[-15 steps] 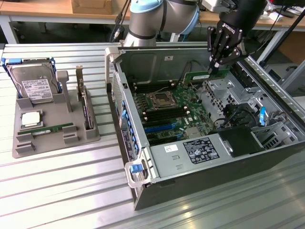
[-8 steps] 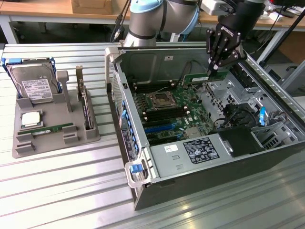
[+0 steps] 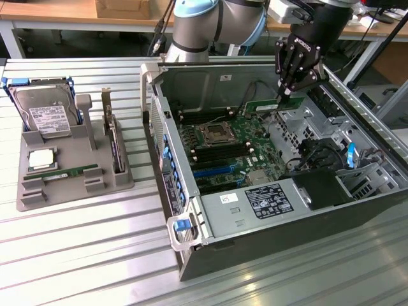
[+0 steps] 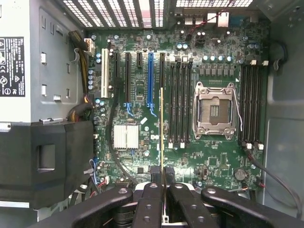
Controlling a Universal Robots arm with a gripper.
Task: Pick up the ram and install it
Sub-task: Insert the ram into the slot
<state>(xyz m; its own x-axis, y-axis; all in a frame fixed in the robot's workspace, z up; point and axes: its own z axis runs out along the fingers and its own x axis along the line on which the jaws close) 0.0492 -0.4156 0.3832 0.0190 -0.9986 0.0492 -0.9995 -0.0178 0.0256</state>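
In the exterior view the pincer (image 3: 285, 95) covers a middle part of the ram (image 3: 264, 106), so the strip shows on both sides of its tips. In the wrist view the ram (image 4: 161, 142) is seen edge-on, a thin line with its chips and label turned out of sight, and its lower part is buried between the black fingers (image 4: 151, 204). The fingers themselves are cut off by the picture's edge. Beside the pincer, the power supply's label (image 4: 11, 66) runs off the picture's side, its print too small to read. The arm (image 3: 217, 25) above the pincer is cropped at the top edge.
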